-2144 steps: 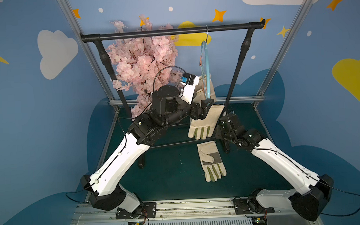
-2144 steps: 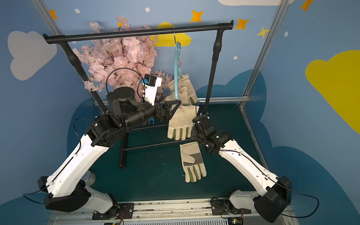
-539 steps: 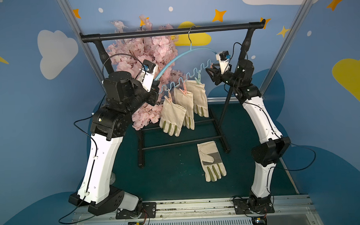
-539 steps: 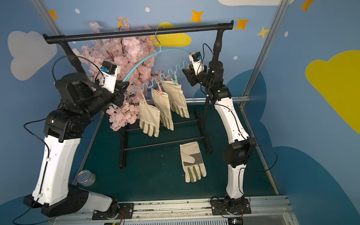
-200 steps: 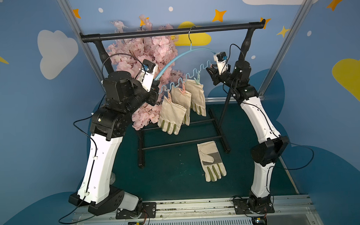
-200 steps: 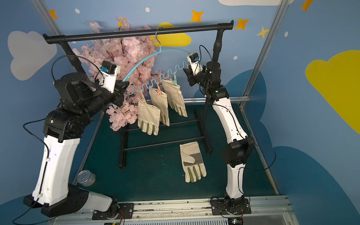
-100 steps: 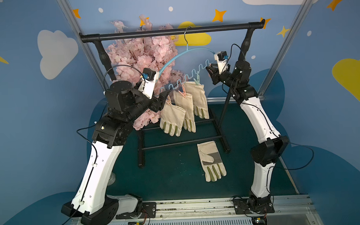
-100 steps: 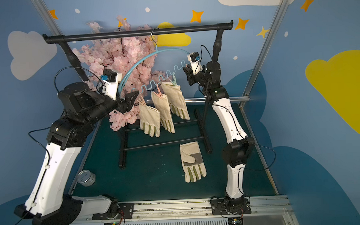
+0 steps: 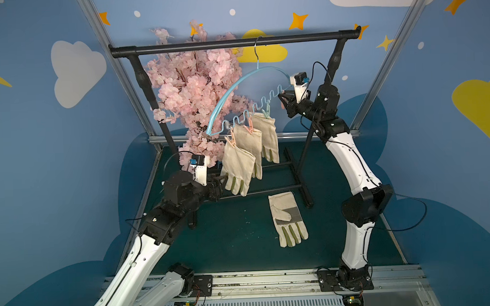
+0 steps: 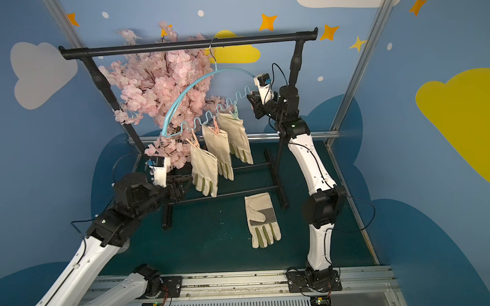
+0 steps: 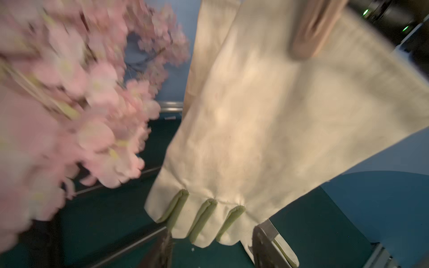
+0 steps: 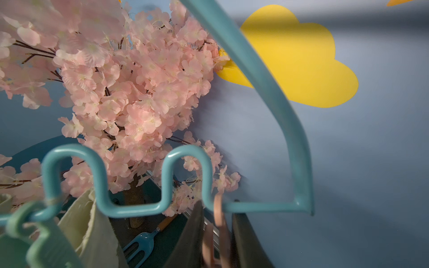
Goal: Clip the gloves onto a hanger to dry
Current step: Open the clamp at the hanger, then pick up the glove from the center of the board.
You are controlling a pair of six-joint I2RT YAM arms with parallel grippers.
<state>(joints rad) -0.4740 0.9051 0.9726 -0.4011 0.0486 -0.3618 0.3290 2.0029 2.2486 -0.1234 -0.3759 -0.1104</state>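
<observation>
Gloves (image 9: 238, 159), three of them, hang pegged by their cuffs in a row from the hanger (image 12: 137, 210). The lowest one's fingertips dangle between the spread jaws of the left gripper (image 11: 213, 241), which grips nothing. The right gripper (image 12: 218, 232), high up, has its jaws pressed on a pink peg (image 12: 219, 213) that hangs from the wavy lower bar beside the hanger's corner. That end sits high, so the hanger slants down toward the left arm's side, with its wire hook over the top rail of the black garment rack (image 9: 304, 36). Two of the hung gloves are held by pink pegs, and the one nearest the right gripper by a green peg (image 9: 267, 112). A fourth glove (image 9: 286, 214) lies flat on the dark green mat (image 9: 241, 243) in front of the rack, grey palm patch up, fingers toward the robot's base. A pink blossom tree (image 9: 196, 85) stands behind the rack, and a blue fork (image 12: 139, 246) lies on the mat near its trunk.
</observation>
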